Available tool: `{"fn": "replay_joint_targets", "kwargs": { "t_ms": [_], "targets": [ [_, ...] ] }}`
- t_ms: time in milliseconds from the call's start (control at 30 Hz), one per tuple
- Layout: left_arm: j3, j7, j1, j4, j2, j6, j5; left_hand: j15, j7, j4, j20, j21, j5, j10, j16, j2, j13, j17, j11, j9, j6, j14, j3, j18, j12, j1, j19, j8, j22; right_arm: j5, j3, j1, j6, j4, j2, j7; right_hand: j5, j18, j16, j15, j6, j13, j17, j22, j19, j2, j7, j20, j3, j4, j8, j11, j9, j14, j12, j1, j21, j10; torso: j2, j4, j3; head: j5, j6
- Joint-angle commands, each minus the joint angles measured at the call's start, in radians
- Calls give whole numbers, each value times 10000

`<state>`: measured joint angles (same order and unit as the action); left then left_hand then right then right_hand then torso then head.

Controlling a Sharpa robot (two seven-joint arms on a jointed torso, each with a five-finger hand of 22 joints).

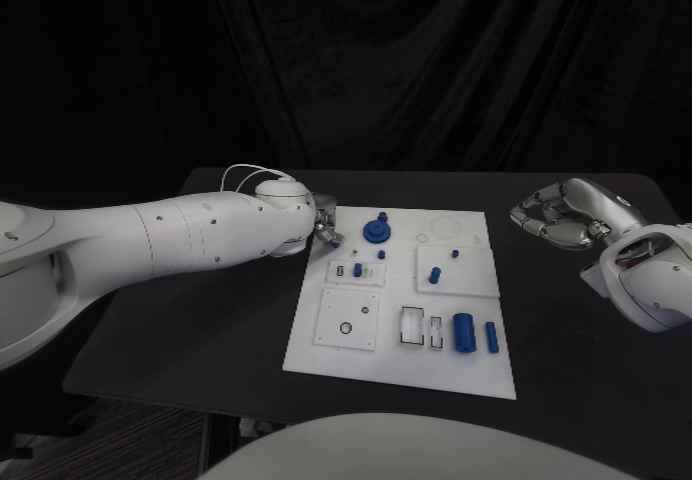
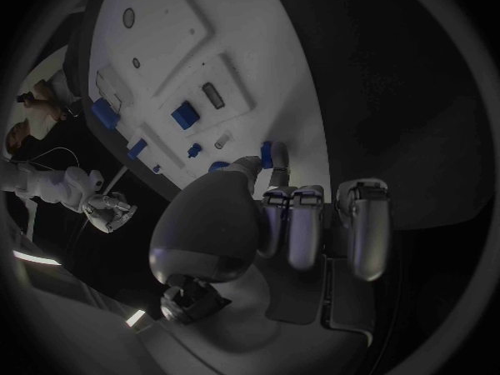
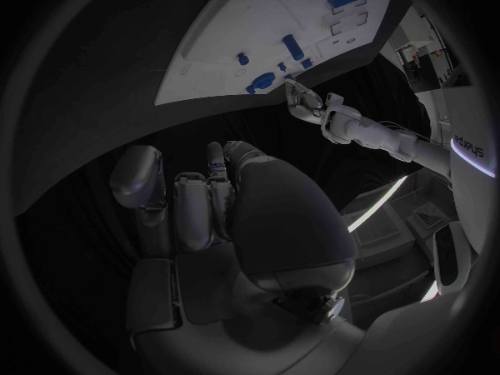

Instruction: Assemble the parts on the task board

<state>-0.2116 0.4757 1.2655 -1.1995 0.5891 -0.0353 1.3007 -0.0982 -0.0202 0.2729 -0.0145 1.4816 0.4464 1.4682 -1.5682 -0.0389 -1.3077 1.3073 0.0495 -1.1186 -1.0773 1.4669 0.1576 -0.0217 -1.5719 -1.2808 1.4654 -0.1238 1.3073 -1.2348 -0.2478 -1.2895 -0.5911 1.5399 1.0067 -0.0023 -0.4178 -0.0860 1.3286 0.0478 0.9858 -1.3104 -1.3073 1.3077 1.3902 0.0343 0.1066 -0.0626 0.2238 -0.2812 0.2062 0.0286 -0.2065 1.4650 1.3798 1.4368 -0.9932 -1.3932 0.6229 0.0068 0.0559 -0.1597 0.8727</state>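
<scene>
The white task board (image 1: 335, 352) lies in the middle of the black table. A round blue part with an upright peg (image 1: 378, 232) stands near its far edge. Several small blue pegs (image 1: 434, 272) stand further in, and a large blue cylinder (image 1: 464, 332) lies beside a thinner one (image 1: 492, 337) near the front right. My left hand (image 1: 320, 223) hovers at the board's far left corner, a little short of the round part (image 2: 267, 152), fingers (image 2: 308, 223) curled, holding a small blue part at the fingertips. My right hand (image 1: 560, 216) hangs off the board's right side, fingers (image 3: 194, 211) curled in, with nothing seen in it.
Square white inset plates (image 1: 348, 330) with holes and slots lie on the board (image 2: 198, 25). Bare black table (image 1: 173, 330) runs along both long sides of the board. A dark curtain closes off the back.
</scene>
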Motion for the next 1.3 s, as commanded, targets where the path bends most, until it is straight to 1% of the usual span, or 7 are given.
{"fn": "replay_joint_targets", "kwargs": {
  "t_ms": [33,367,600,700,900,1167,1300],
  "targets": [
    [6,-180,-24,-46,15,-39,-48,17,5,-59,-34,-49,-64,1026,-26,181,-2631,2635,0,7,-61,1039,320,-59,11,2,406,4,2120,-60,8,24,62,16,12,-203,-34,-204,-69,-58,-68,-628,-497,1108,-22,23,-4,-34,64,9,-45,-27,12,354,-29,70,57,56,-4,5,1,-10,-1],
    [6,-250,-29,-425,254,686,-48,-7,27,-334,-11,-32,-153,1026,-26,630,-2631,2635,25,-49,-198,1039,1607,-49,11,147,442,-82,2161,-60,8,24,61,32,50,-212,-42,-206,-80,-57,-70,-612,-488,1106,-24,22,-3,-33,73,16,-46,-28,13,352,-44,82,67,70,3,13,-1,-6,-1],
    [13,-107,26,-1523,948,1310,-48,-22,41,-494,3,-65,-255,1026,-26,895,-2631,2635,40,-95,-242,1039,2197,-55,11,348,435,-126,2161,-60,8,24,74,46,107,-246,-42,-206,-80,-57,-70,-612,-488,1106,-24,22,-3,-33,73,16,-46,-28,13,352,-44,82,67,70,7,10,-10,-5,-1],
    [15,62,81,-2056,1283,1488,-217,-25,42,-506,5,-69,-272,1026,-26,934,-2631,2635,43,-105,-261,1039,2285,-56,11,410,435,-139,2162,-60,8,23,63,35,125,-266,-42,-206,-80,-57,-70,-612,-488,1106,-24,22,-3,-33,73,16,-46,-28,13,352,-44,82,67,70,11,17,-14,-35,-1],
    [9,366,123,-2671,1683,1437,-1074,-27,39,-531,8,-85,-317,1026,-26,945,-2631,2635,43,-120,-245,1039,2430,-59,11,478,429,-141,2159,-60,8,23,-4,25,120,-229,-58,-209,-96,-56,-67,-613,-473,1103,-27,20,-3,-32,91,27,-42,-28,11,347,-42,106,88,68,-1,13,-6,-61,-1],
    [5,550,99,-2967,1865,1323,-1337,-16,13,-511,4,-113,-382,1026,-26,961,-2631,2635,22,-134,-201,1039,2487,-65,11,592,414,-133,2150,-60,8,24,-147,65,121,-68,-86,-207,-76,-52,-31,-624,-489,1109,-18,23,-14,-29,130,68,-14,-35,0,353,-28,171,84,54,-14,15,-1,-52,-1],
    [4,575,52,-3023,1881,1477,-1374,-13,9,-503,2,-129,-394,1026,-26,955,-2631,2635,18,-137,-192,1039,2495,-69,11,617,405,-131,2143,-60,8,24,-182,70,136,-31,-100,-204,-77,-50,-25,-622,-488,1115,-11,25,-15,-28,139,77,-9,-37,-3,353,-29,185,66,55,-41,25,21,-35,-1]
  ]
}}
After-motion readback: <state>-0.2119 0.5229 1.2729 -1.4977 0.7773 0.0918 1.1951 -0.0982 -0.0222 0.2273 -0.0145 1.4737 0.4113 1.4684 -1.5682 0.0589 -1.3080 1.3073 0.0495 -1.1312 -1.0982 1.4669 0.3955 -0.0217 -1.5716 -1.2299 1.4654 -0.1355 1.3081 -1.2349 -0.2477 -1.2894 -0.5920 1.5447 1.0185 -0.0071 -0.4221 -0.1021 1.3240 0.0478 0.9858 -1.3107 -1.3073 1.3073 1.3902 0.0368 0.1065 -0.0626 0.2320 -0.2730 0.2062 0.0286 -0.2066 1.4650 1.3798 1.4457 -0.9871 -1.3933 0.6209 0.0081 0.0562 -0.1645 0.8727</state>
